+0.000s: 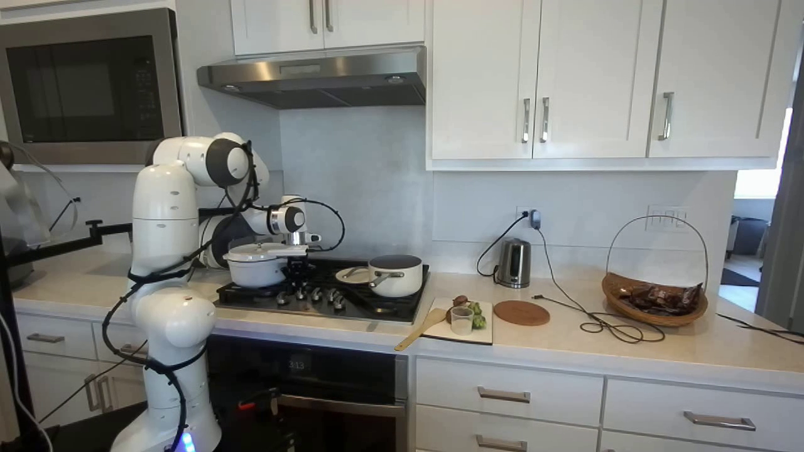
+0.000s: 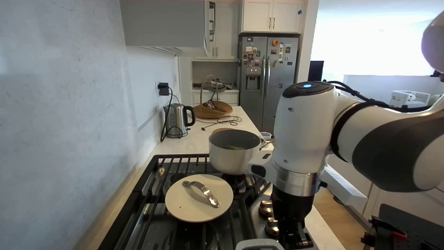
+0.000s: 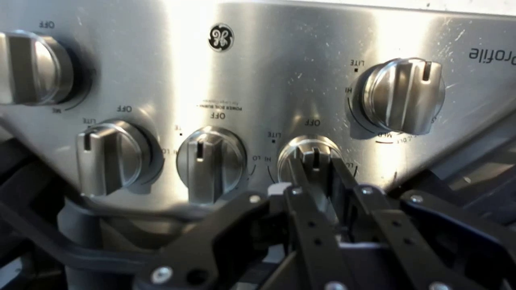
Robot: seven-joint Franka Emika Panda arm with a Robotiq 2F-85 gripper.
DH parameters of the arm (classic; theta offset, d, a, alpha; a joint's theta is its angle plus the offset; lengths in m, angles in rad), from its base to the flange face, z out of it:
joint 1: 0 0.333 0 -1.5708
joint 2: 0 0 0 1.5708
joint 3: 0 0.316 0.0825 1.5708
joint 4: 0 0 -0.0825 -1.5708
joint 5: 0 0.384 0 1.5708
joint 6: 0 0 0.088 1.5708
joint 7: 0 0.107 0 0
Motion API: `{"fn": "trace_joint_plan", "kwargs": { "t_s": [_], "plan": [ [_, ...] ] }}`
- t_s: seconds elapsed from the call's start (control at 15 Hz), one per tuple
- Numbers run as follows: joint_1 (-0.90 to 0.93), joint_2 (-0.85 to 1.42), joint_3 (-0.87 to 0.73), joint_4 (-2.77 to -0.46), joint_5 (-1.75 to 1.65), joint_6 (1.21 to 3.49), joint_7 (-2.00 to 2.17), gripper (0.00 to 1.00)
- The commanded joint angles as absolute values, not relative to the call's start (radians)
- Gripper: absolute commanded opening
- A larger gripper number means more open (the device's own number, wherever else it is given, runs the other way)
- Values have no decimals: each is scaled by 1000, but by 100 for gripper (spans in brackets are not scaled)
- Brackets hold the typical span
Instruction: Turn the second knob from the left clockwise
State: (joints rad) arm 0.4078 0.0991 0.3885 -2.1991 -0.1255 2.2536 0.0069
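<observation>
Closest to the wrist camera, black and angular, is the tool (image 3: 318, 171), its two slim fingers (image 3: 342, 174) clenched on the ridge of a knob (image 3: 312, 155), second from the left on the hob (image 1: 380, 309); the knob sits between them. Four other knobs (image 3: 205, 171) share its build, round shiny steel with a raised bar, all five set in the hob's scratched, brushed front panel (image 3: 266, 68). Two white pots (image 1: 254, 274) stand on the hob: one lidded, at its left; one, dark grey inside, at its right. Near the hob's middle, one flat cream lid (image 2: 194, 202) with an arched metal handle (image 2: 204, 191) lies on black grates (image 2: 145, 197). On the bench (image 1: 553, 342), right of the hob, are one pale board (image 1: 482, 336) bearing a clear cup (image 1: 461, 322) and green pieces (image 1: 479, 318), one wooden spatula (image 1: 419, 331) partly over the board, one round brown mat (image 1: 521, 312), one steel kettle (image 1: 515, 263) and one wicker basket (image 1: 656, 320).
</observation>
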Motion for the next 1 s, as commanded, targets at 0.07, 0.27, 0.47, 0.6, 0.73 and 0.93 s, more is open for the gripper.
{"fn": "trace_joint_plan", "kwargs": {
  "t_s": [0.07,0.27,0.47,0.6,0.73,0.93],
  "plan": [
    [434,122,410,-2148,-92,2209,91,5],
    [432,126,410,-2140,-77,2199,99,47],
    [436,125,409,-2134,-59,2194,104,69],
    [437,120,410,-2128,-52,2188,107,84],
    [440,109,409,-2128,-50,2186,118,99],
    [438,98,404,-2139,-70,2176,164,100]
  ]
}}
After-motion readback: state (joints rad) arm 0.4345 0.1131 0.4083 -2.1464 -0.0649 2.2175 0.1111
